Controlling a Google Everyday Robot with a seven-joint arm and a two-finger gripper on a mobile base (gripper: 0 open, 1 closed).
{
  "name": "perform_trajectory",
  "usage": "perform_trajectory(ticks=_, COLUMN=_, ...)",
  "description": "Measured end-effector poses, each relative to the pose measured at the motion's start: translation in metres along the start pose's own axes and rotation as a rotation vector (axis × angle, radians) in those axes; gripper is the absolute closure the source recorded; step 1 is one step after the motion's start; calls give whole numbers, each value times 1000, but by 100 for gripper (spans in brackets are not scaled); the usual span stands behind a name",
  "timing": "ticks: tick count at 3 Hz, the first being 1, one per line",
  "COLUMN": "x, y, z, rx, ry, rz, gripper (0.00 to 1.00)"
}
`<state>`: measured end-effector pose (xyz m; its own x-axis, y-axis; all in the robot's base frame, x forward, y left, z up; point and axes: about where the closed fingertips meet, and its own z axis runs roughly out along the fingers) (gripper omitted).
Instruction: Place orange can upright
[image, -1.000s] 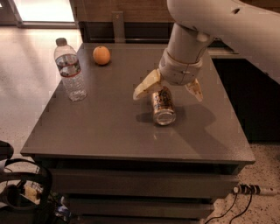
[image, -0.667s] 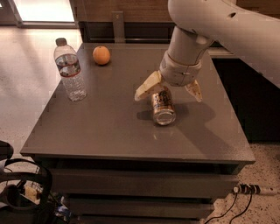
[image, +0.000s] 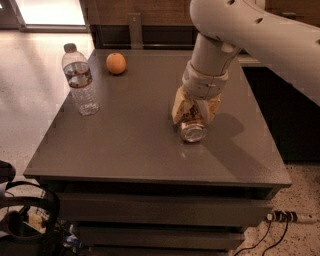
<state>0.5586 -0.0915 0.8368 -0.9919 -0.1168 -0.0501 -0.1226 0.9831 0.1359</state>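
Finding: the can lies on its side right of centre on the table, with one silver end facing the near edge. It is not upright, so the task is not done.

Gripper: your gripper is low over the far part of the can and points down from the arm. The pale fingers are drawn in on the can's left and right sides but are not yet clamped on its body. The can seems to rest on the table surface, with no gap visible beneath it.

Step in hand, as I judge it: the grasp on the lying can, just ahead of the lift.

Next move, as I judge it: raise the can clear of the table and turn the wrist until the can's long axis stands vertical. Then lower it until one silver end sits flat, and only then open the fingers. A round metal body can roll or slip in the grip, so you should confirm the hold before turning.

Surroundings: the bottle stands upright near the left edge. The orange sits at the far side, just right of the bottle. Both are well apart from the can and out of the way of the turn.
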Motion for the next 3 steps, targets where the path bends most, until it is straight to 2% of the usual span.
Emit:
perform_trajectory(ticks=2, x=-1, y=2, z=1, rx=-2, ry=-7, rz=-3, gripper=99)
perform_trajectory(ticks=3, x=-1, y=2, z=1, rx=-2, ry=-8, rz=-4, gripper=100)
